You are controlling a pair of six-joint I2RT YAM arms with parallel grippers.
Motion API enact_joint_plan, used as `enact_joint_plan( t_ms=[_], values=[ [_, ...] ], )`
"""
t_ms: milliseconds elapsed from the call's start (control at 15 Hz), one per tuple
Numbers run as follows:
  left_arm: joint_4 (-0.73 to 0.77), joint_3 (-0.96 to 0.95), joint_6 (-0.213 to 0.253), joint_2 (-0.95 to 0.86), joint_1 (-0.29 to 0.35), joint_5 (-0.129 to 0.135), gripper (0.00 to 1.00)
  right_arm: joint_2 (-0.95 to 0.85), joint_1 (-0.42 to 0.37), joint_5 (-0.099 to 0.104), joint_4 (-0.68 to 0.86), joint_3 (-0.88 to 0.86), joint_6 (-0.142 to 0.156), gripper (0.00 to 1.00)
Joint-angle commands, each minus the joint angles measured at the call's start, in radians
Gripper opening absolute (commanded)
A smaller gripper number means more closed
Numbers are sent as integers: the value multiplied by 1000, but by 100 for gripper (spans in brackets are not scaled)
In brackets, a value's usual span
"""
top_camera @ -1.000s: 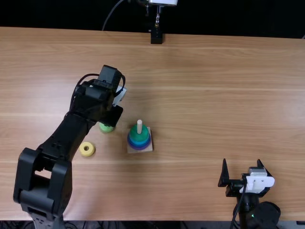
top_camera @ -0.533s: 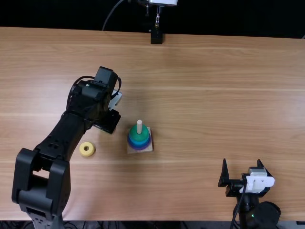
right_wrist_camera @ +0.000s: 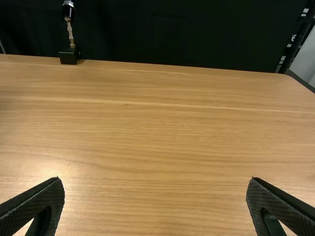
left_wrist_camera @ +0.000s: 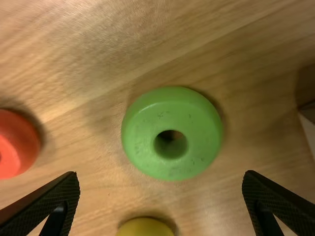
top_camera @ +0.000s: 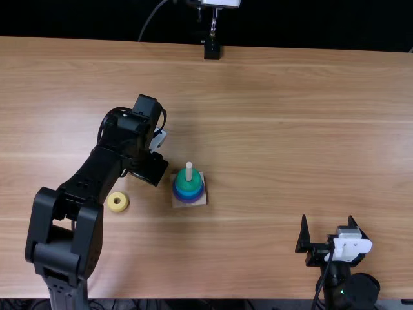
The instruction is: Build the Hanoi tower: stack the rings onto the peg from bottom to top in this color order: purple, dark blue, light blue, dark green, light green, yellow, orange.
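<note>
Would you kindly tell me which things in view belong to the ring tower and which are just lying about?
For the tower: peg, base, stacked rings, light green ring, yellow ring, orange ring.
Lying about: black stand, cable.

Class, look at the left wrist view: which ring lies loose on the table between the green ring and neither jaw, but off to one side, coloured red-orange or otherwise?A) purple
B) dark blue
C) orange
C: the orange ring lies on the table, apart from the light green ring.
</note>
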Motion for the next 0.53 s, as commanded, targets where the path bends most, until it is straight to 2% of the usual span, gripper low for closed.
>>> enact_joint_plan(
  t_ms=[0, 467],
  values=[
    [2, 32, 10, 20, 3, 6, 100, -13, -7, 0, -73, -68, -1, 100],
    [2, 35, 10, 57, 2, -5, 100, -13, -7, 2, -73, -68, -1, 100]
  ],
)
